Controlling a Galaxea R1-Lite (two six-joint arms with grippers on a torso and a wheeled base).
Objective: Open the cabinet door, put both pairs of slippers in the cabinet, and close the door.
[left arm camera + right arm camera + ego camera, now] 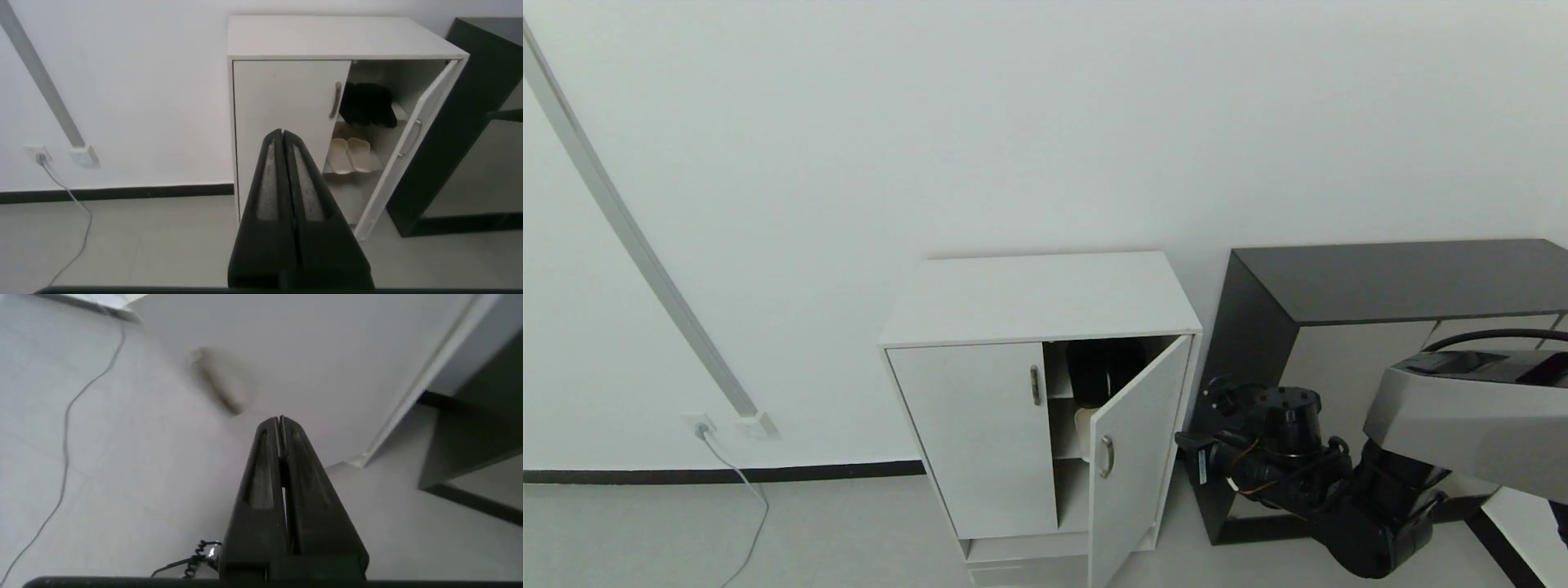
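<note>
Watching the white cabinet [1029, 298] from my station, I am seeing its right door [1135, 490] standing partly open while its left door [972, 433] is sitting shut. Each door is carrying 1 slim metal handle [1106, 456] close to the cabinet's middle seam.

Inside the cabinet, the black pair of slippers [369, 104] is resting on the upper shelf. The cream pair [353, 153] is lying side by side on the shelf just below it, soles down.

The left gripper [283, 135] is hovering in front of the cabinet, well apart from it and facing the shut door. Its 2 fingers are pressing flat together with nothing between them.

The right gripper [280, 420] is sitting low at the cabinet's right side, just beside the outer face of the open door and near its handle. Its fingers are likewise pressing together on nothing, and I cannot tell whether they are touching the door.

A dark table [1388, 278] is standing just right of the cabinet. A wall socket [698, 426] with a trailing cable [756, 498] is sitting well to the cabinet's left.
</note>
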